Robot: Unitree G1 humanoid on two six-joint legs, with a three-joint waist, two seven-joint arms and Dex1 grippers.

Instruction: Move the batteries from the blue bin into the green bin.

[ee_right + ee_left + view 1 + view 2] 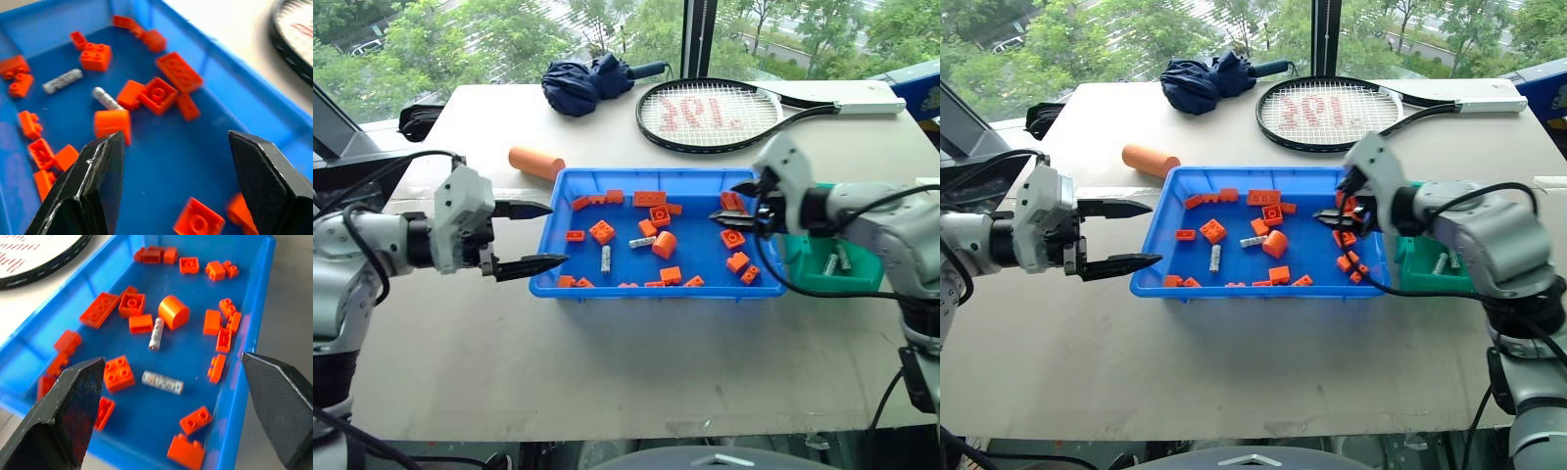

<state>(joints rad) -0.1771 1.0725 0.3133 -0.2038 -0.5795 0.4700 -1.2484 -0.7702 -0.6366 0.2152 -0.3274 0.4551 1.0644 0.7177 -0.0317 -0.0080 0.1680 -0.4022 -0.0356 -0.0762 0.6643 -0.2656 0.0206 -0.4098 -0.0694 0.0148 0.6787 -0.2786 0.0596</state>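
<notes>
Glossy plastic blue bin (pixel 705 281) holds metallic batteries (pixel 162 382) and matt orange bricks (pixel 119 373).

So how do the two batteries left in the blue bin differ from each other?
One battery lies toward the left gripper's end of the blue bin, on bare floor; the other battery lies nearer the middle, beside the orange half-round block. The first points roughly front to back, the second runs roughly crosswise. Both are small silver cylinders lying flat, untouched by either gripper.

a test room by a big window (pixel 509 39) with trees outside; plain table (pixel 607 372) holding a racket (pixel 710 115) and umbrella (pixel 582 83).
</notes>
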